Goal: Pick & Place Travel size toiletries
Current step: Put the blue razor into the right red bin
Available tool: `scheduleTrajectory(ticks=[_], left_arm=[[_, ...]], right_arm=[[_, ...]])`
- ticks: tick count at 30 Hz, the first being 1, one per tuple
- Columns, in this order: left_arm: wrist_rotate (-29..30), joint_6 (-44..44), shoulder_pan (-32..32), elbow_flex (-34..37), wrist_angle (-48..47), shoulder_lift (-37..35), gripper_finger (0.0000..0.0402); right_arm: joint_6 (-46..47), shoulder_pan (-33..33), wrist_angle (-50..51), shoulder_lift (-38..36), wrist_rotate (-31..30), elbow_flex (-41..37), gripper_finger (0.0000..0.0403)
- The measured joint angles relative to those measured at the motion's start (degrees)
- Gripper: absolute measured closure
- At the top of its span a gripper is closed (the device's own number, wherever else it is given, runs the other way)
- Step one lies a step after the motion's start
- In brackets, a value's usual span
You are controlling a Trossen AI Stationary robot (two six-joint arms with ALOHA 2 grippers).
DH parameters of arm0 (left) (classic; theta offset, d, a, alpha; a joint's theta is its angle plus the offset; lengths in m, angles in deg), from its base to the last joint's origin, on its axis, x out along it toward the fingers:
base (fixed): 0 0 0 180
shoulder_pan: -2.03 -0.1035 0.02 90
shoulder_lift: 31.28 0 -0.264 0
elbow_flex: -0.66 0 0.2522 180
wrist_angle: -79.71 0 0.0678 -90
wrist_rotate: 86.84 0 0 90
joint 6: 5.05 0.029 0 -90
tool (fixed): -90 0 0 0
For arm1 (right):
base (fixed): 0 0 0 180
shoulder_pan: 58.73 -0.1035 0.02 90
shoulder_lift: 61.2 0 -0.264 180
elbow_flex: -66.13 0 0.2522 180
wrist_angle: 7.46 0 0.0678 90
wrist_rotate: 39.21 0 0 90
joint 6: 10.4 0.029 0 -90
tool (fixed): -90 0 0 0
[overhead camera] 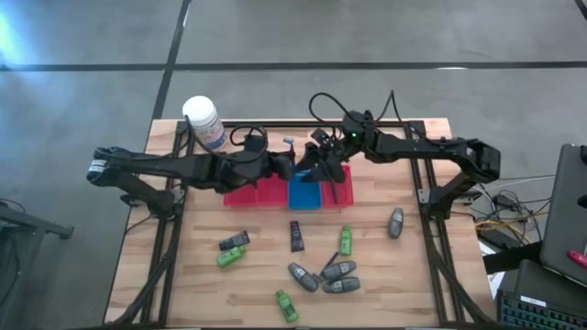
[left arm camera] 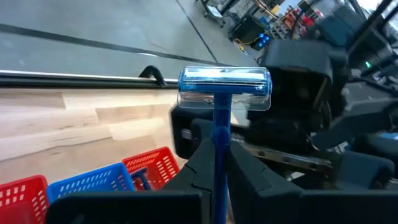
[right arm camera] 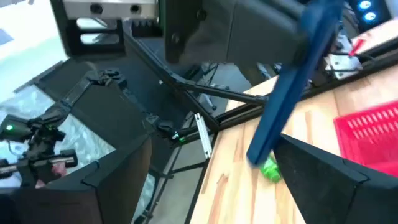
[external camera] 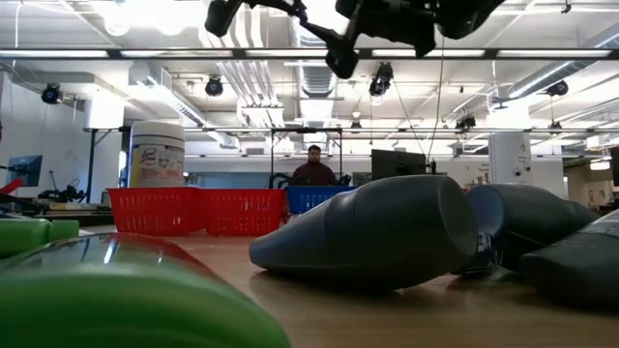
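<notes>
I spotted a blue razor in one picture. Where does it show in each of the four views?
High view: the razor is a pale speck just above the baskets, at the left gripper.
Low view: not to be made out among the arms at the top.
Left wrist view: centre, upright, clamped.
Right wrist view: its handle slants between the right gripper's open fingers.
Shared landmark: the red basket.
</notes>
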Motion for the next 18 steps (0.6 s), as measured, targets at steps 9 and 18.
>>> scheduleTrajectory(ticks=[9,18], left_arm=[[-0.1,-0.1,0.8,-0.3,0.0,0.0,0.038],[-0.2,-0.1,1.4,-0.3,-0.2,0.0,0.0377]], right_arm=[[-0.6,0.0,0.4,4.5,1.9,5.3,0.0137],[-1.3,1.0,0.3,4.2,1.6,4.0,0.0203]])
